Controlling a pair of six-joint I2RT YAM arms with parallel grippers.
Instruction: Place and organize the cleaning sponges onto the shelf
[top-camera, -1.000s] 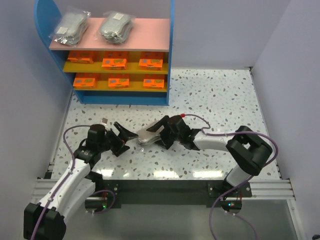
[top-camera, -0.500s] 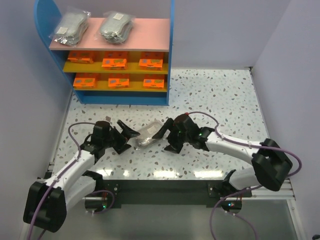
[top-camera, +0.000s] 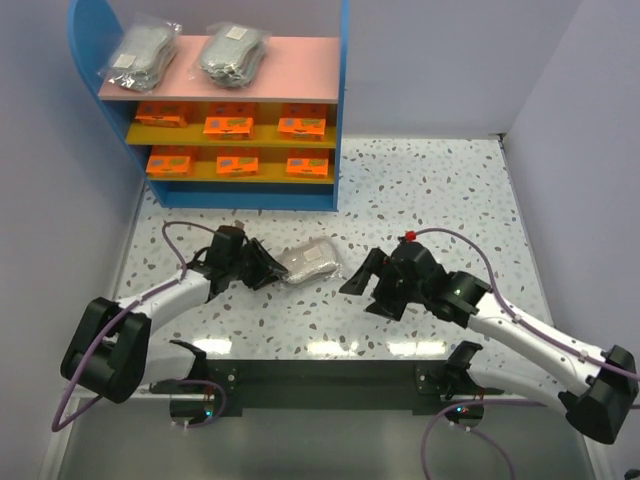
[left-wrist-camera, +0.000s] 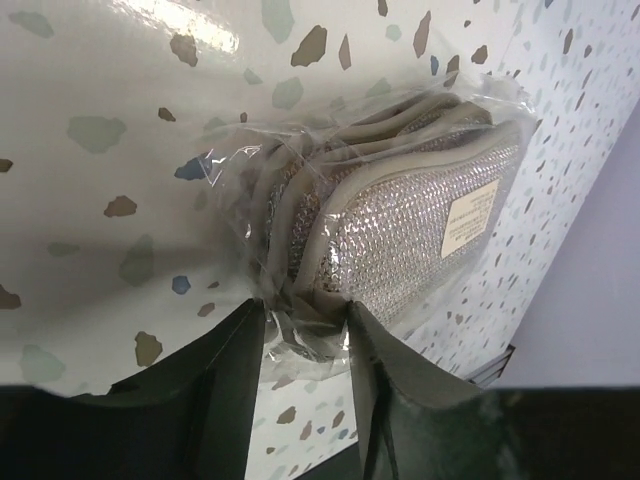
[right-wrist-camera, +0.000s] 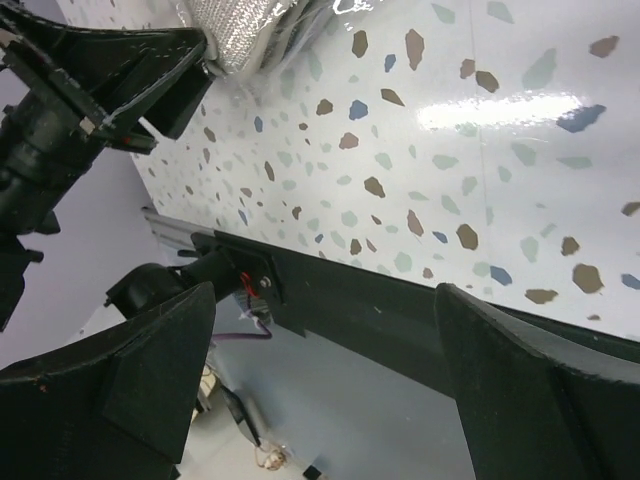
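Looking down from above, you have one grey bundle (top-camera: 308, 262) lying on the table (top-camera: 440, 190) left of centre, between the near edge and the shelf (top-camera: 90, 45) at the far left corner. There, two more bundles (top-camera: 232, 52) sit on the pink top and six orange packs (top-camera: 229, 125) fill the yellow boards. Your left tool (top-camera: 268, 272) meets the bundle's left end; your right tool (top-camera: 362, 290) stands wide, apart from it. At the left wrist, the fingers (left-wrist-camera: 235, 360) pinch the bag's (left-wrist-camera: 230, 190) gathered end, jaws narrow. Judge it a light, squashy load in slippery, crinkly film, so bite into the sponge rim rather than loose plastic, which could slide or tear. At the right wrist, the jaws gape with nothing between them, the bundle off beyond.
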